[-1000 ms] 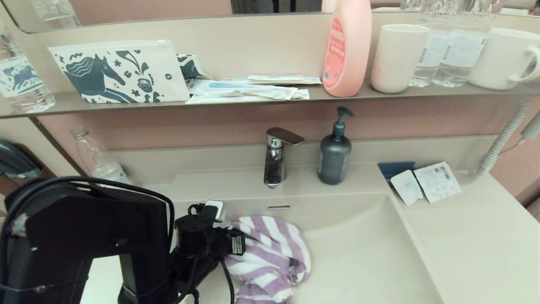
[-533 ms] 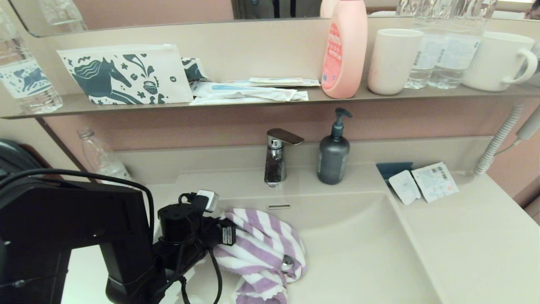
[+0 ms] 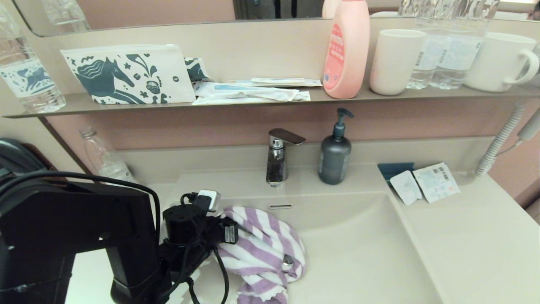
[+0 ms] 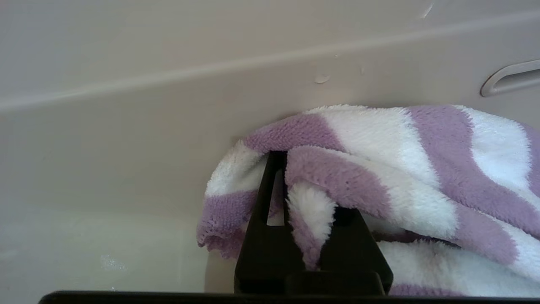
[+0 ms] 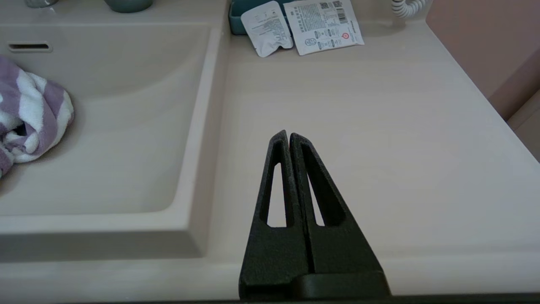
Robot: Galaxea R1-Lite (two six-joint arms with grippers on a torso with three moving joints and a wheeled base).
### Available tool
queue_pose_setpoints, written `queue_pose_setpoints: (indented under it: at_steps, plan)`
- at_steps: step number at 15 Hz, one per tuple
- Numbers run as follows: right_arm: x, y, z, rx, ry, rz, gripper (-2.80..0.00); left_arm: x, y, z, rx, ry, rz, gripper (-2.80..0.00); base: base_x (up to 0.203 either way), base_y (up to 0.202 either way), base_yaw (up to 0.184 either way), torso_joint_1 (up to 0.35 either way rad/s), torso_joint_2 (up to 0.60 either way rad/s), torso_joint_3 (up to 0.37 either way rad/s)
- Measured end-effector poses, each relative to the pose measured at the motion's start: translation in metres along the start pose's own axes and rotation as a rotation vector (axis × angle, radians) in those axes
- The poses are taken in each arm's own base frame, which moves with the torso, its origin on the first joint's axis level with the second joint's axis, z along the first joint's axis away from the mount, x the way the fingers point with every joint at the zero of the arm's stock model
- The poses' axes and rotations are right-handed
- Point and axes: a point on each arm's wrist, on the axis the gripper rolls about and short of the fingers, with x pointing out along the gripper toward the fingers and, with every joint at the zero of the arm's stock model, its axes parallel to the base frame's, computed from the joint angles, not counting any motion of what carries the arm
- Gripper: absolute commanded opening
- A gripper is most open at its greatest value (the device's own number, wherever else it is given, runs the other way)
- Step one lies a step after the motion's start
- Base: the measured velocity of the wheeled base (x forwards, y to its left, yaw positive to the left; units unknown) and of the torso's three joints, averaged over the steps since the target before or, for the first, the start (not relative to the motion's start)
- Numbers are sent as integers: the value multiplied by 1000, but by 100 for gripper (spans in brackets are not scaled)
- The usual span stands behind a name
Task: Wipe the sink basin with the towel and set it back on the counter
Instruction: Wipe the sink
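Observation:
The lilac and white striped towel (image 3: 263, 247) lies bunched in the left part of the beige sink basin (image 3: 367, 253), against its back wall below the overflow slot (image 3: 280, 206). My left gripper (image 4: 310, 190) is down in the bowl, shut on a fold of the towel (image 4: 379, 169); one finger (image 4: 274, 185) shows and the other is buried in cloth. A bit of the chrome drain plug (image 3: 288, 261) peeks out beside the towel. My right gripper (image 5: 289, 136) hovers shut and empty over the counter (image 5: 358, 126) to the right of the basin (image 5: 126, 126).
A faucet (image 3: 276, 160) and a grey soap dispenser (image 3: 334, 154) stand behind the bowl. Sachets (image 3: 424, 185) lie at the counter's back right, near a coiled cord (image 3: 498, 143). The shelf (image 3: 253, 101) carries a horse pouch, a pink bottle, cups and water bottles.
My left gripper pulled the towel slightly left in the bowl, then edged back right. The drain plug has come into sight beside the towel.

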Motion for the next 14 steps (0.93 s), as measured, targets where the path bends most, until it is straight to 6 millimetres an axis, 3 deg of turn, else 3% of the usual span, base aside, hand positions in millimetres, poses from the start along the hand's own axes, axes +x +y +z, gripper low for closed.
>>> queue_pose_setpoints:
  at_steps: [3, 7, 11, 14]
  plan:
    - [0, 0, 0, 0, 0, 0, -280, 4, -28, -7, 2, -3, -43, -280, 0, 0, 0, 0, 0, 0]
    - [0, 0, 0, 0, -1, 0, -280, -8, -58, -20, -3, 49, -72, -280, 0, 0, 0, 0, 0, 0]
    - [0, 0, 0, 0, 0, 1, -280, -23, -64, -28, 27, 92, -66, -280, 0, 0, 0, 0, 0, 0]
    - [0, 0, 0, 0, 0, 0, -280, -26, -60, -17, 24, 55, 10, -280, 0, 0, 0, 0, 0, 0]
